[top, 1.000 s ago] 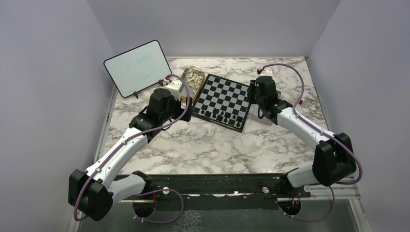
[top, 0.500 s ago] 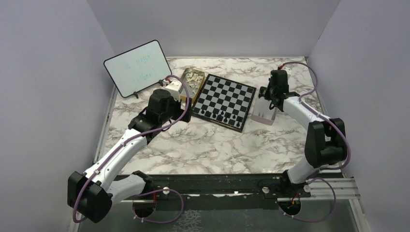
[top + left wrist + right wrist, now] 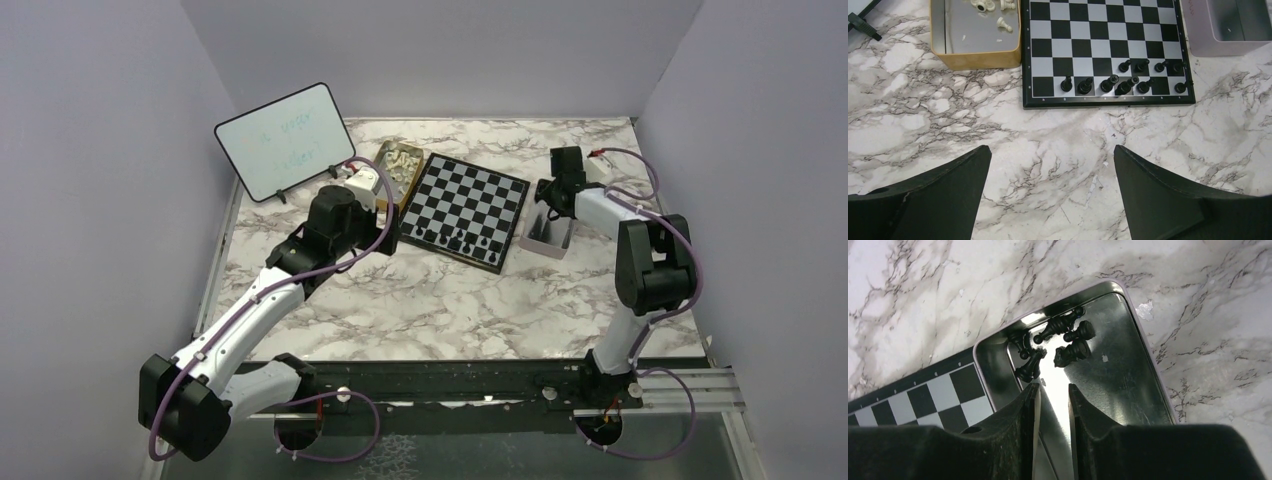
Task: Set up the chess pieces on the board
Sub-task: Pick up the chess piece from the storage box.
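The chessboard [image 3: 467, 203] lies at the back middle of the marble table. Several black chess pieces [image 3: 1123, 85] stand on its two nearest rows. My left gripper [image 3: 1052, 150] is open wide and empty over bare marble, just near of the board's front edge. My right gripper [image 3: 1053, 386] hangs over a silver tin [image 3: 1148, 350] to the right of the board. Its jaws are a narrow gap apart with nothing between them. Several black pieces [image 3: 1063, 337] lie in the tin's far corner, just past the fingertips. Cream pieces [image 3: 998, 6] lie in a gold tin [image 3: 975, 55].
A white dry-erase board [image 3: 283, 140] stands at the back left, left of the gold tin [image 3: 398, 165]. The silver tin [image 3: 548, 232] touches the chessboard's right edge. Grey walls close in the table on three sides.
My right arm has swung from the board's right edge out to the silver tin, its gripper dropping lower. The left arm has not moved.
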Robot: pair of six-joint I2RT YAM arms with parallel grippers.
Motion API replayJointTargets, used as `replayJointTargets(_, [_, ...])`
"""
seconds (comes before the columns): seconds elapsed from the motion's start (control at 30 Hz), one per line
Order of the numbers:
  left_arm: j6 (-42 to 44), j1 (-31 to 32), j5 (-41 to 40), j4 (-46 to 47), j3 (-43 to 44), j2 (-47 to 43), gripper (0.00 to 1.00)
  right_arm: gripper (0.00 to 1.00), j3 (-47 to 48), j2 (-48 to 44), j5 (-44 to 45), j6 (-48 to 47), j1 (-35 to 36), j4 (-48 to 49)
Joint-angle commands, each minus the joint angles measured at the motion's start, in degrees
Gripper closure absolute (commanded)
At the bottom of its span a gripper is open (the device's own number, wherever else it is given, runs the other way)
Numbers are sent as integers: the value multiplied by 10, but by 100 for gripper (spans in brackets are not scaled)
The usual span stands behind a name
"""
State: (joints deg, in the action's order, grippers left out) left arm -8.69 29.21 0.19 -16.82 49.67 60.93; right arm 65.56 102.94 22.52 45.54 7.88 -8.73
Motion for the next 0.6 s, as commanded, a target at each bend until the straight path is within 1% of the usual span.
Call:
replayJointTargets(0.0, [5,7,7,10,-8,-15,7,68,36,28,69,117,-2,-49])
replayJointTargets(0.3, [9,18,2,8,-6,-11,8,68,70,57,102,166,-13,-84])
replayJointTargets(0.57, [10,21,3,6,-5,-10,8,68,83,77,101,183,-16,-95])
